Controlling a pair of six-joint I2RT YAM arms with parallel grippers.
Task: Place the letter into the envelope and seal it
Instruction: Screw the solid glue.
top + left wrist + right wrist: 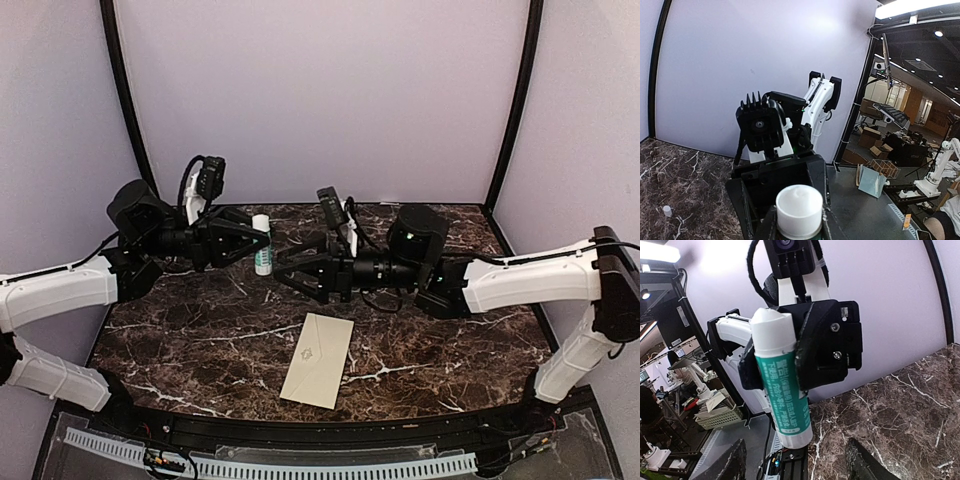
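The envelope (316,360), pale cream with a small faint emblem, lies flat on the marble table (180,340) near the front middle. The letter is not in view. My left gripper (258,243) (799,227) is shut on a green-and-white glue stick (262,246) (799,209) (782,385), holding it upright above the back of the table. My right gripper (290,272) (799,460) stands open just right of the stick, its fingers (735,462) spread wide and holding nothing. Both grippers hang well behind the envelope.
A small white cap (667,211) lies on the marble toward the back right. Pale walls with black corner posts (125,110) close in the back and sides. A black rail (300,440) runs along the table's front edge by the arm bases.
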